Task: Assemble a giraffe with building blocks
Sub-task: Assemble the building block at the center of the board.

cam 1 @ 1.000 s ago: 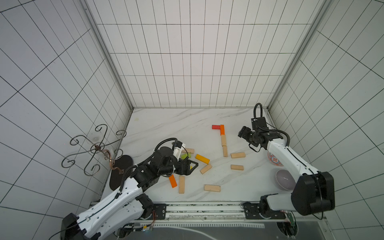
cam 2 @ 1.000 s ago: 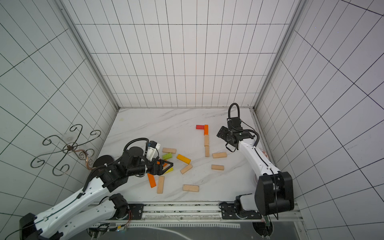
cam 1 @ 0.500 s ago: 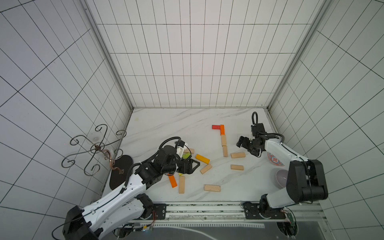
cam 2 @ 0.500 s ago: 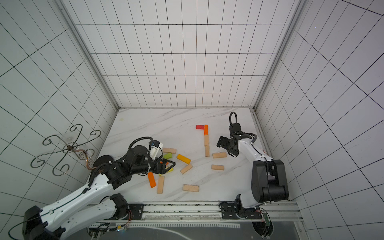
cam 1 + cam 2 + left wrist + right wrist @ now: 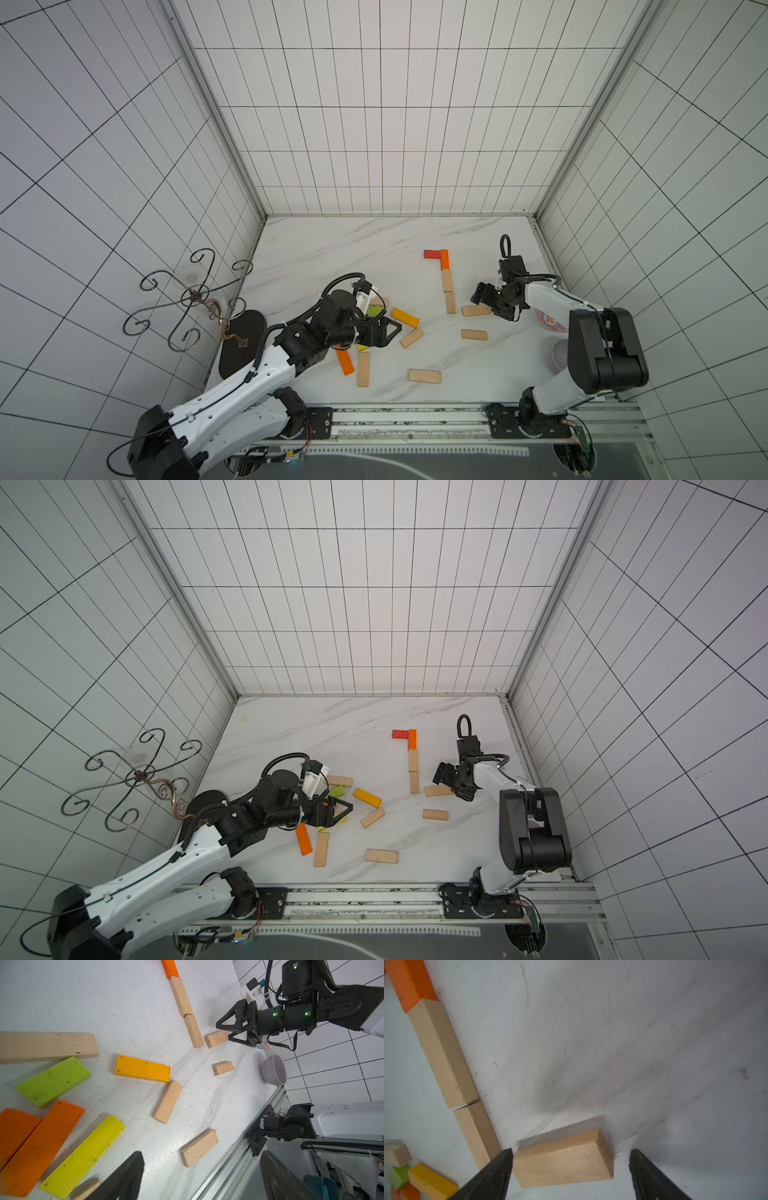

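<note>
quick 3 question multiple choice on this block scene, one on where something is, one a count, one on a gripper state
1. The red block lies:
A. touching the orange block at the row's far end
B. apart from every other block
C. stacked on top of the orange block

2. How many plain wood blocks continue the row after the orange block?
A. one
B. two
C. four

3. The right gripper is:
A. open, astride a loose wood block
B. shut on nothing
C. shut on the red block

Key:
1 A, both top views show the red block flat on the table against the orange one.
2 B, two lie end to end below the orange block.
3 A, the right wrist view shows the jaws wide apart with the loose block between them.
</note>
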